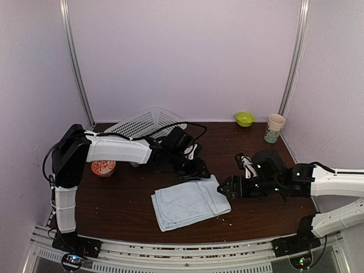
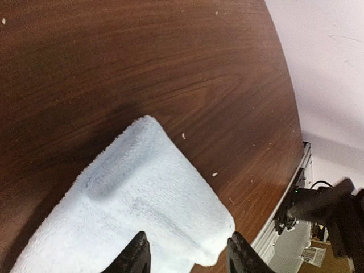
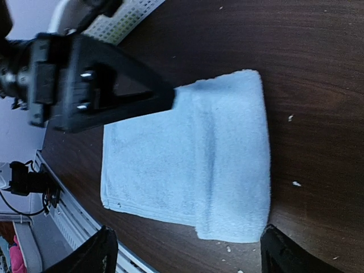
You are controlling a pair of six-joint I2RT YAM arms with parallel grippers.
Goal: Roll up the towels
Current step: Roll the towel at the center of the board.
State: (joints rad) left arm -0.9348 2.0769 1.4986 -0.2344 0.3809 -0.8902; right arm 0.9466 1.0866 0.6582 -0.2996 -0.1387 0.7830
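A pale blue towel (image 1: 187,203) lies flat on the dark wooden table, its right end folded over into a thicker band (image 3: 233,165). My left gripper (image 1: 200,170) hovers at the towel's far right corner with its jaws apart; in the left wrist view the towel (image 2: 142,205) lies beneath the left gripper (image 2: 187,255) and nothing is pinched. My right gripper (image 1: 223,189) sits just right of the folded end, open wide; in the right wrist view its fingertips (image 3: 102,250) straddle the towel's near edge, the right gripper (image 3: 190,253) holding nothing. The left gripper's black body (image 3: 96,85) overlaps the towel's far corner.
A white mesh basket (image 1: 145,122) leans at the back behind the left arm. A red-patterned cup (image 1: 103,168) stands at the left. A green bowl (image 1: 245,118) and a paper cup (image 1: 274,128) sit at the back right. Crumbs dot the table near the towel.
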